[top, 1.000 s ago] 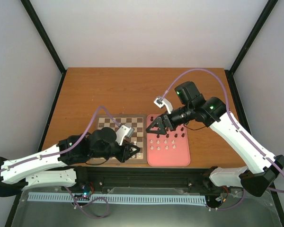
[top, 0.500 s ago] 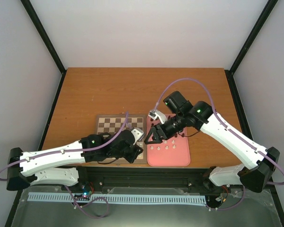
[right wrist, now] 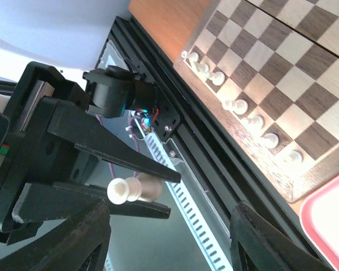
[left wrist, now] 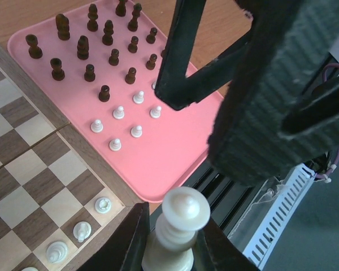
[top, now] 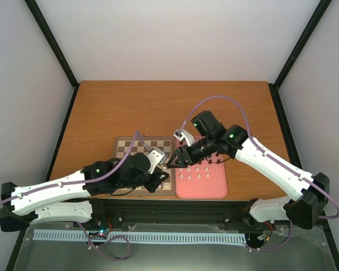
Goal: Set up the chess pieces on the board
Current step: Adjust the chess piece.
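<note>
White piece (left wrist: 178,231) is clamped by L jaws at btm ctr, near board (left wrist: 22,169) corner. R jaws are spread, nothing gripped, over pink tray (left wrist: 169,158).

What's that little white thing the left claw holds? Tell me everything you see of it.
A cream-white chess piece, glossy like plastic: a round knob head, a collar beneath, a flaring stem. The left gripper pinches its stem between dark fingers, holding it roughly upright in the air by the board's near right corner; its base is hidden.
</note>
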